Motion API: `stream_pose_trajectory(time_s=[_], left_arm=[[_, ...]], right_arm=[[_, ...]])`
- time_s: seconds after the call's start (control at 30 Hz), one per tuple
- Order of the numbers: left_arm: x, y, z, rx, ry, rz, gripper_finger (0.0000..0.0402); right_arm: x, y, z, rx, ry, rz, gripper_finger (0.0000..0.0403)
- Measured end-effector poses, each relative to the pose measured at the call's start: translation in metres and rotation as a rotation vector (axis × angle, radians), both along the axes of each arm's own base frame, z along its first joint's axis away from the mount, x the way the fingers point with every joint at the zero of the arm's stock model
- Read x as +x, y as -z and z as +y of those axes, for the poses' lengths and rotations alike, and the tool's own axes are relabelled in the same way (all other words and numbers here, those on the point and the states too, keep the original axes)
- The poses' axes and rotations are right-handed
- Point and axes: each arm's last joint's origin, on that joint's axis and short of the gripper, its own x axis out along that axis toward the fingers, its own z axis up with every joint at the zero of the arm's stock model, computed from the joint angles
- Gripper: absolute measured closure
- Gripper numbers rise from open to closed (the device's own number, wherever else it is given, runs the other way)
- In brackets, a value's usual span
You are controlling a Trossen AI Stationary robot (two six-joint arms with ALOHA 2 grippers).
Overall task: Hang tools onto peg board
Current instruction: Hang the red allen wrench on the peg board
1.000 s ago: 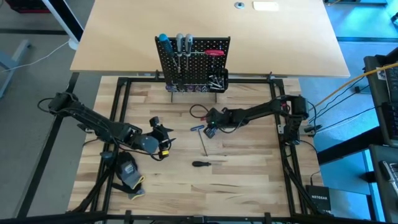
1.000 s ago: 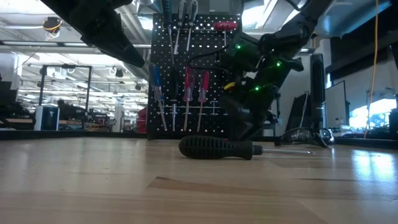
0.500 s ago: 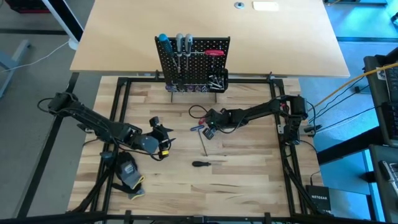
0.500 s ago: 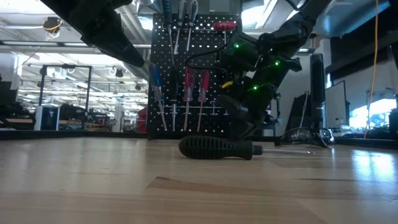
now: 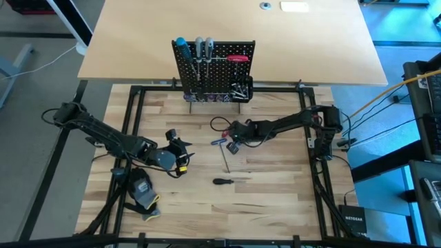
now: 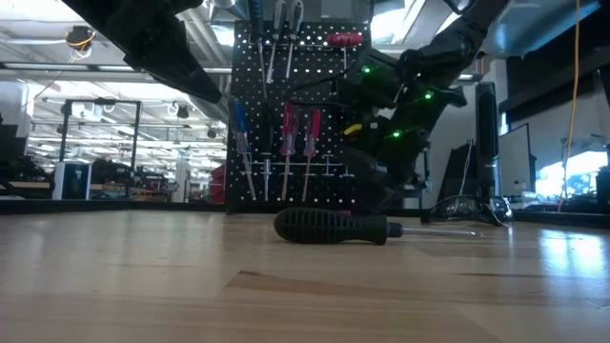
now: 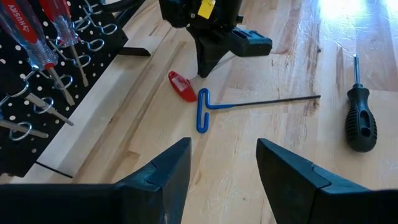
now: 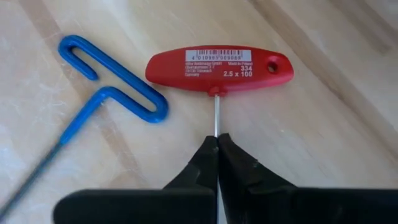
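high: my right gripper point(image 5: 232, 145) low mid-table by blue key point(image 5: 219, 142) | left wrist: blue key's shaft lies flat, pointing at screwdriver point(image 7: 361, 116) | right wrist: fingers clamped on red key point(image 8: 219, 70) shaft, handle crosswise, away from me

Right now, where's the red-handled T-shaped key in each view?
High view: red-handled T-shaped key is under the right gripper, mid-table.
Low view: not visible; the right arm is in front of the peg board.
Left wrist view: red handle beside the right gripper's tip.
Right wrist view: centre, shaft pinched by shut fingers.
Shared landmark: blue-handled T-shaped key.
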Motion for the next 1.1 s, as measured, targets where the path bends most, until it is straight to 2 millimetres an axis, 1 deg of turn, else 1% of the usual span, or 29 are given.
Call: stream_pose_trajectory(time_s=[0.17, 0.37, 0.5, 0.63, 0.77, 0.93, 1.1], left_arm=[[0.000, 0.000, 0.000, -0.001, -0.001, 0.000, 0.0231], [0.000, 0.000, 0.000, -0.005, -0.003, -0.002, 0.0231], [0.000, 0.000, 0.000, -0.004, -0.003, -0.002, 0.0231], [0.000, 0.000, 0.000, -0.004, -0.003, -0.002, 0.0231], [0.000, 0.000, 0.000, -0.003, -0.002, -0.003, 0.0231], [0.000, 0.000, 0.000, -0.001, 0.000, -0.003, 0.0231], [0.000, 0.000, 0.000, 0.000, 0.000, -0.002, 0.0231]], right_arm=[[-0.009, -0.018, 0.008, -0.080, 0.012, 0.019, 0.0400], [-0.018, -0.048, 0.026, -0.175, -0.003, -0.008, 0.0401], [-0.024, -0.079, 0.040, -0.251, -0.016, -0.109, 0.0401], [-0.037, -0.114, 0.053, -0.330, -0.013, -0.229, 0.0401], [-0.048, -0.146, 0.060, -0.414, 0.006, -0.360, 0.0401], [-0.051, -0.183, 0.056, -0.548, 0.039, -0.559, 0.0401], [-0.046, -0.208, 0.037, -0.700, 0.100, -0.707, 0.0401]])
